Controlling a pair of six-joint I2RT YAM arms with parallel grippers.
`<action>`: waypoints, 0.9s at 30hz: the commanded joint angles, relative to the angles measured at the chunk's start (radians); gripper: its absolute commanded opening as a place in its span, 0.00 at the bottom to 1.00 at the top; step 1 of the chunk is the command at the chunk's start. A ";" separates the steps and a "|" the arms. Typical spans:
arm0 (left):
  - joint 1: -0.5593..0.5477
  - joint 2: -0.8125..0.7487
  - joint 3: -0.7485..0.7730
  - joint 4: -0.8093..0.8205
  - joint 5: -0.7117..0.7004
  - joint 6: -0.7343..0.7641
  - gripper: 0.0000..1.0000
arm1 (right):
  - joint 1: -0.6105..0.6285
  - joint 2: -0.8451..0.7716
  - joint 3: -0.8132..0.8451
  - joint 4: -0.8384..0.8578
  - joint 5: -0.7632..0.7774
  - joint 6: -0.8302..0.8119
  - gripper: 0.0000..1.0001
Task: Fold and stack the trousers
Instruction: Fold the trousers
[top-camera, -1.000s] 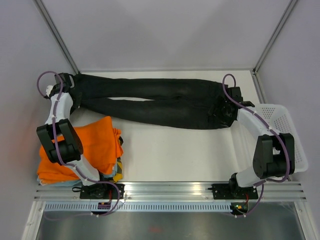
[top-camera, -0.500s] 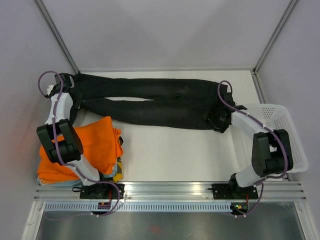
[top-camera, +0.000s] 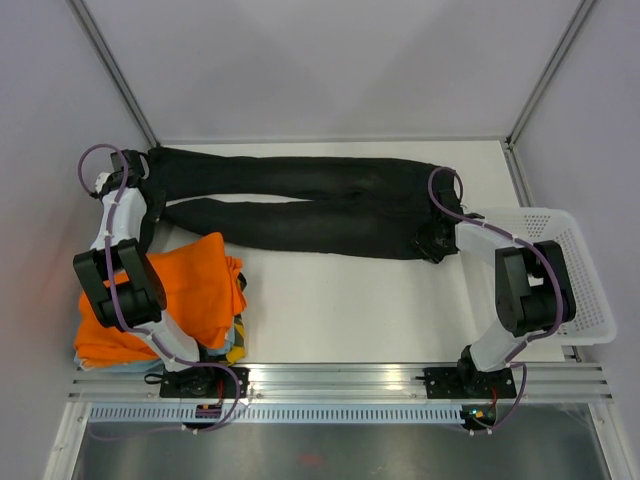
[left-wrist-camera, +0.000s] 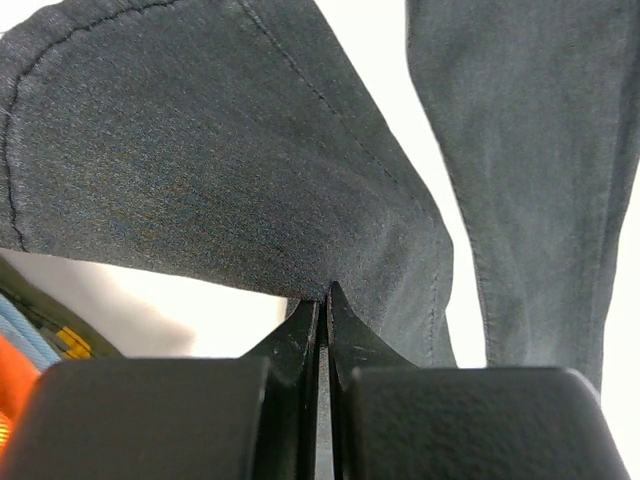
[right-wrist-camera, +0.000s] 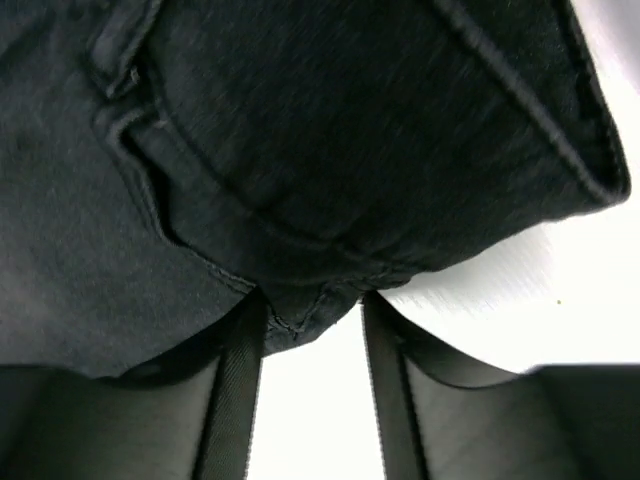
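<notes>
Black trousers (top-camera: 300, 200) laid at 12 o'clock, hem pinched in left gripper (left-wrist-camera: 322, 296), waist edge straddled by parted right gripper (right-wrist-camera: 315, 306)

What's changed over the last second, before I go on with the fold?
The right claw came down onto the waist of the trousers; its fingers now straddle a fold there. The left claw stayed shut on a leg end; orange clothes and basket unmoved.
</notes>
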 joint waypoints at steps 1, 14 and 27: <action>0.004 -0.054 -0.025 0.021 -0.058 0.056 0.02 | 0.000 0.063 0.008 0.034 0.054 0.017 0.48; 0.004 -0.143 -0.034 0.061 -0.190 0.315 0.02 | 0.000 -0.050 0.174 -0.101 0.149 -0.055 0.00; 0.004 -0.283 -0.042 0.038 -0.313 0.448 0.02 | 0.000 -0.216 0.309 -0.337 0.256 -0.084 0.01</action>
